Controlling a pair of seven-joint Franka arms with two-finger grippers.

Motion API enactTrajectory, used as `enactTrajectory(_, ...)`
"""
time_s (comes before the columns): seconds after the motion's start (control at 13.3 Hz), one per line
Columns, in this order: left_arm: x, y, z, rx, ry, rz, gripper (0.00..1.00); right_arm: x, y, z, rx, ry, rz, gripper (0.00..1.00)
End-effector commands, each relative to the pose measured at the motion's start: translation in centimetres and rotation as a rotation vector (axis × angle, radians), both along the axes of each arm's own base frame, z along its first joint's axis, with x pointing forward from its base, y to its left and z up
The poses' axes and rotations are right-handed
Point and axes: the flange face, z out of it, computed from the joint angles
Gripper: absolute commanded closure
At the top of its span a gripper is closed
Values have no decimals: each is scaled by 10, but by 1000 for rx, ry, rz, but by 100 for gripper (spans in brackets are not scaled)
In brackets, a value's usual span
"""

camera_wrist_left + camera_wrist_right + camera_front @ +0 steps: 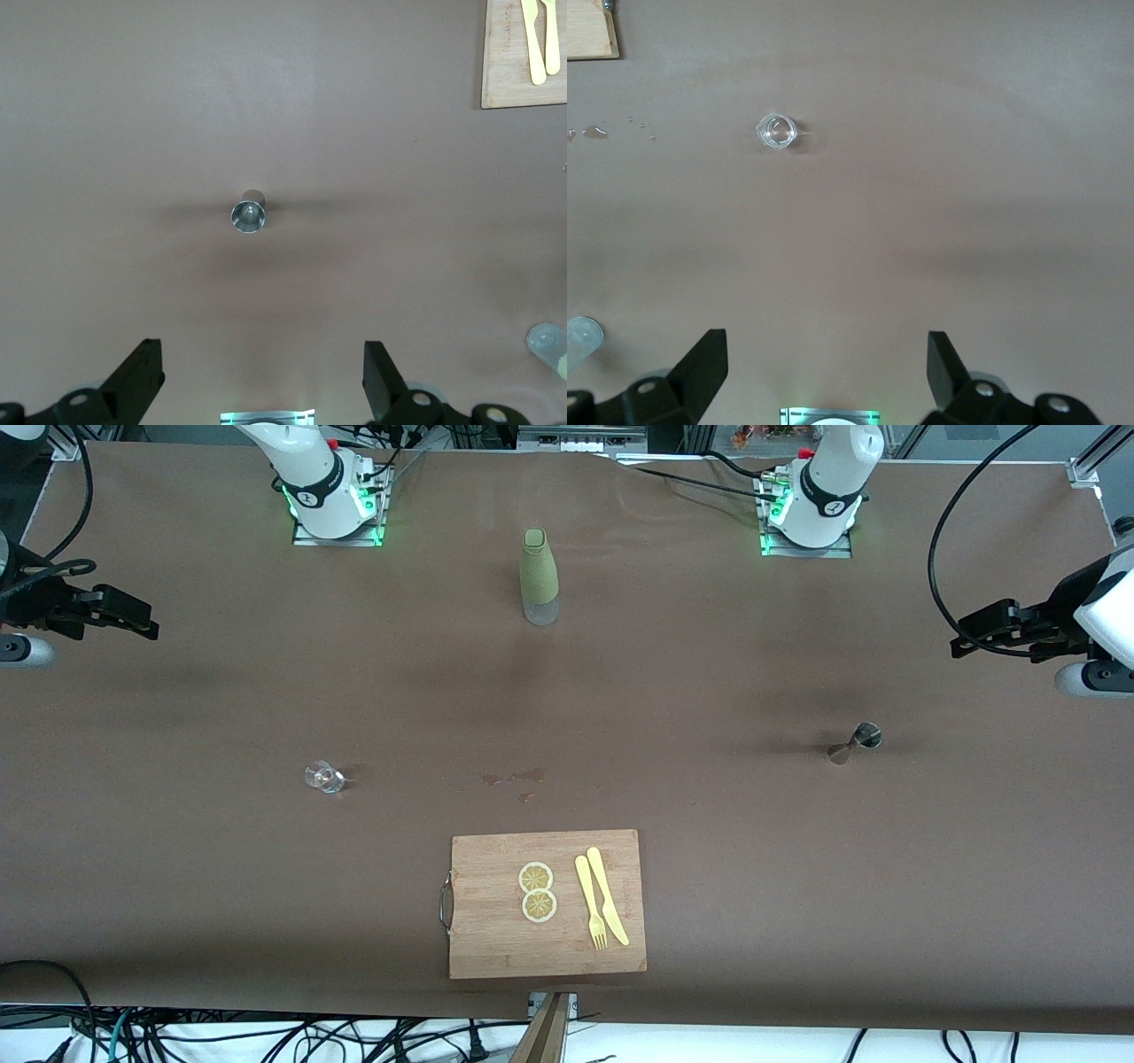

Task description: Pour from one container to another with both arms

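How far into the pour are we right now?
Nothing looks done yet. The bottle, the metal jigger and the small clear glass stand untouched on the table, though a few wet spots lie near the cutting board. Nothing is in hand: the left gripper and right gripper are open, up over the table's ends. Grasping and pouring remain.

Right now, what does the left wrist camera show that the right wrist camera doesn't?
Only the left wrist view shows the small steel jigger and the yellow plastic fork and knife. Only the right wrist view shows the small clear glass and scattered water drops. Both share the brown tabletop, a corner of the wooden cutting board and an open black tool, empty.
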Motion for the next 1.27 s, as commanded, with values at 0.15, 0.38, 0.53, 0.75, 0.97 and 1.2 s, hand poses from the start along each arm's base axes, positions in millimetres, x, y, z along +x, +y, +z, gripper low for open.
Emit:
enactTrajectory(0.15, 3, -1, 3, 2, -13, -21, 0, 0, 1, 3, -2, 8, 7, 0)
enactTrajectory(0.38, 2, 0, 2, -13, -7, -18, 0, 4, 0, -8, -1, 27, 13, 0)
enactTrajectory(0.53, 13, 14, -21, -73, 30, -5, 0, 6, 3, -12, 3, 36, 15, 0)
enactTrajectory(0.75, 15, 53, -38, -116, 40, -204, 0, 8, 5, -20, 16, 56, 90, 0)
enactTrajectory(0.97, 17, 107, -68, -210, 52, -332, 0, 19, 2, -51, 136, 93, 305, 0)
enactTrajectory(1.2, 14, 164, -115, -374, 34, -479, 0, 25, -20, -79, 263, 95, 555, 0)
